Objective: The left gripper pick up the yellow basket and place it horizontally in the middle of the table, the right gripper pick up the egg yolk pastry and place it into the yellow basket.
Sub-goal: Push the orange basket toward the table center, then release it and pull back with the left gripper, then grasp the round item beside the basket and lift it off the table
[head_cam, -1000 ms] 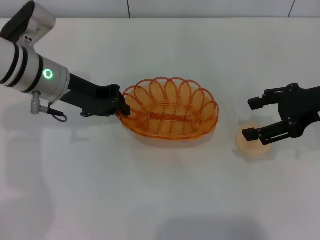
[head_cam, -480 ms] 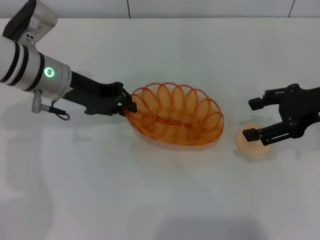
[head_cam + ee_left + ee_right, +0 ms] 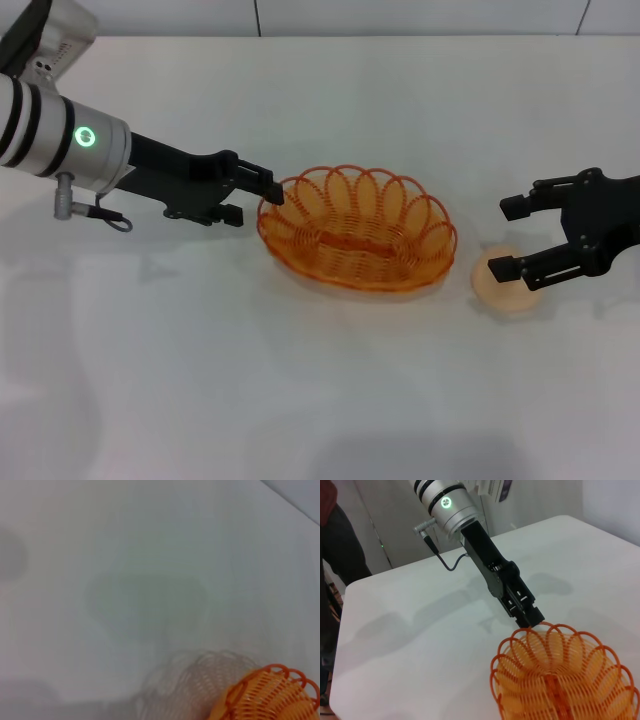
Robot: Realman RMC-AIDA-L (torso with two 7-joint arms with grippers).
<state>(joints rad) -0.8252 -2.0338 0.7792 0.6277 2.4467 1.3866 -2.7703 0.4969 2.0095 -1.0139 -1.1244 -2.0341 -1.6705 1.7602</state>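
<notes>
Left gripper [image 3: 268, 198] fingers parted at yellow basket [image 3: 357, 234] rim, right gripper [image 3: 508, 237] wide over egg yolk pastry [image 3: 507, 286]

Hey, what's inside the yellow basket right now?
Nothing. The yellow basket shows only its own wire loops and flat base in the head and right wrist views. The egg yolk pastry sits outside on the table, partly covered by the right gripper above it.

The white tabletop [image 3: 150, 555] fills nearly the whole left wrist view. One end of the yellow basket [image 3: 265, 695], orange looped rim wires over a ribbed wall, shows partly in a corner of the picture. Its faint looped shadow lies on the tabletop just beside it, and a broader soft shadow spreads farther off.
</notes>
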